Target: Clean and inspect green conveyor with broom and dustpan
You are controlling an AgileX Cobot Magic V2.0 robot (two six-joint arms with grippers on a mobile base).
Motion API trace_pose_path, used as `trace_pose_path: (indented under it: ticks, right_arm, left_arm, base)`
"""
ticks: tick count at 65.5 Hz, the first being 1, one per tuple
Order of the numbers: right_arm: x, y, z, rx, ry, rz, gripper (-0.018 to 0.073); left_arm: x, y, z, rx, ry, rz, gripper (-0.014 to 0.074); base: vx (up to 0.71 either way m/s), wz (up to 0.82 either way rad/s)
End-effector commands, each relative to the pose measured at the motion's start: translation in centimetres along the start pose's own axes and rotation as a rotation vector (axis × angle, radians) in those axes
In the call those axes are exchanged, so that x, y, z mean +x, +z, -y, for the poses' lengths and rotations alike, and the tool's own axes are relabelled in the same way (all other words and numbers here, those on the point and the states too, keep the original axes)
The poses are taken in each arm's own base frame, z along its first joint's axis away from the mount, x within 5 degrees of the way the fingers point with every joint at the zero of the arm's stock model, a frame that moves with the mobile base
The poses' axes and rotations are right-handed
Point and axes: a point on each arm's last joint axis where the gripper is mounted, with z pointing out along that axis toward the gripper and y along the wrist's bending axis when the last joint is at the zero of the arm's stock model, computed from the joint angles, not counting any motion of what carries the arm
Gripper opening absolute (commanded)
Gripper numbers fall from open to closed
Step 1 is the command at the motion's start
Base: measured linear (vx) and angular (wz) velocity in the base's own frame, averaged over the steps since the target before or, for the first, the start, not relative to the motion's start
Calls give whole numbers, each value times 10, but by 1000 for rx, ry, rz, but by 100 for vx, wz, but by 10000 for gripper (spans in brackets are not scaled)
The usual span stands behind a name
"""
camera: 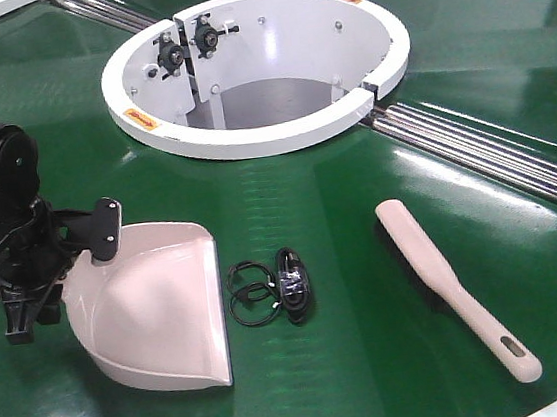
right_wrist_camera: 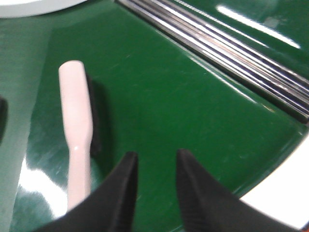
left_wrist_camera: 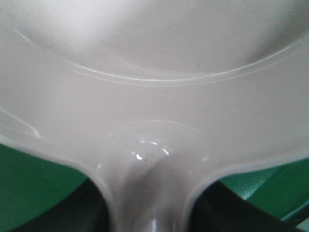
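Two arms, split duties: the left gripper point(camera: 25, 283) clamps the dustpan point(camera: 159, 308) by its handle at the near left of the green conveyor point(camera: 337, 192). The right gripper point(right_wrist_camera: 157, 157), parted and empty, hovers just right of the broom point(camera: 456, 287), which lies far-to-near with its handle nearest.

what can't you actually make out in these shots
- Front view: the dustpan handle is hidden behind the left hand, so its grip is unclear.
- Left wrist view: the dustpan fills the blurred frame; the bottom edge cuts off its handle.
- Front view: the black item with wire loops is too small to identify.
- Right wrist view: the right hand covers the broom handle's end.
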Motion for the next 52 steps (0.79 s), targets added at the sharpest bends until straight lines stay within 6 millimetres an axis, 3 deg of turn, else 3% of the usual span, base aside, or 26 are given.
trace_pose_path:
  ticks: [1, 9, 18, 37, 52]
  right_arm:
    - [-20, -2, -10, -46, -106, 28, 363]
    - [-28, 13, -29, -117, -170, -80, 486]
    - [-38, 34, -47, -144, -181, -216, 555]
    - [-58, 91, -74, -138, -235, -439, 564]
    - [-54, 140, -86, -111, -264, -623, 564]
  left_arm:
    - [2, -23, 1, -57, -11, 18, -6]
    - [2, -23, 1, -57, -11, 18, -6]
    - [2, -23, 1, -57, -11, 18, -6]
    - [2, -23, 1, -57, -11, 18, -6]
    - [2, -23, 1, -57, -11, 18, -6]
  base:
    - [0, 0]
    - [0, 0]
    - [0, 0]
    - [0, 0]
    - [0, 0]
